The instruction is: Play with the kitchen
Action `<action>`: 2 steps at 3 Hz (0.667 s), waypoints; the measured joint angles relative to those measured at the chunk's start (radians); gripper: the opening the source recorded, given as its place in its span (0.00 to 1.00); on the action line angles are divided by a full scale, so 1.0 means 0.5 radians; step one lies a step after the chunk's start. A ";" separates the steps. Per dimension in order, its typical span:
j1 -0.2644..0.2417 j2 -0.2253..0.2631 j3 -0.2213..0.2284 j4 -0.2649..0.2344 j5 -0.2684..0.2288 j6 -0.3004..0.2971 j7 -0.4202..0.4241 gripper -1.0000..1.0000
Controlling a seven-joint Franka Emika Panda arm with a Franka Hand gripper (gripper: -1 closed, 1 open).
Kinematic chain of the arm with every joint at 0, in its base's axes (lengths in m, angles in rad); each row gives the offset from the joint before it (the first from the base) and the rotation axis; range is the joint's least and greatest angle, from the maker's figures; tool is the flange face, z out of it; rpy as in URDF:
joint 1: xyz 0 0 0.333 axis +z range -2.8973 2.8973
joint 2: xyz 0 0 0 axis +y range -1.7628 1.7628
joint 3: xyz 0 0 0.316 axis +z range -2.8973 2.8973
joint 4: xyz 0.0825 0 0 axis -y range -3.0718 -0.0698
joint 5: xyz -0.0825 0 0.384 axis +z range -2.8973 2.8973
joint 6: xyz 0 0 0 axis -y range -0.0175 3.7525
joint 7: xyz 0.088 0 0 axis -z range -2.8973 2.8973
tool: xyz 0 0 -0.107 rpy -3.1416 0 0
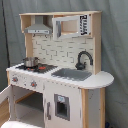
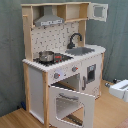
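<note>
Gripper (image 2: 120,89) low at the second exterior view's right edge; it is open.
The kitchen (image 2: 62,60) stands apart from it on the second exterior view's left, oven door (image 2: 72,105) hanging open; its cupboard markings (image 1: 84,25) are unreadable.

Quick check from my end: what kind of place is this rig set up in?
Probably a lab or test space, not a real kitchen: a children's toy kitchen stands on a bare wooden floor before a plain grey curtain, its oven door hanging open.

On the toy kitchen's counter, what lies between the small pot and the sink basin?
Only the black stovetop and a strip of bare white counter separate the pot from the sink; both exterior views show this.
</note>
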 joint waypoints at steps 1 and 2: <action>-0.139 0.001 -0.086 0.106 -0.092 0.095 -0.001 1.00; -0.296 0.001 -0.132 0.259 -0.126 0.154 0.003 1.00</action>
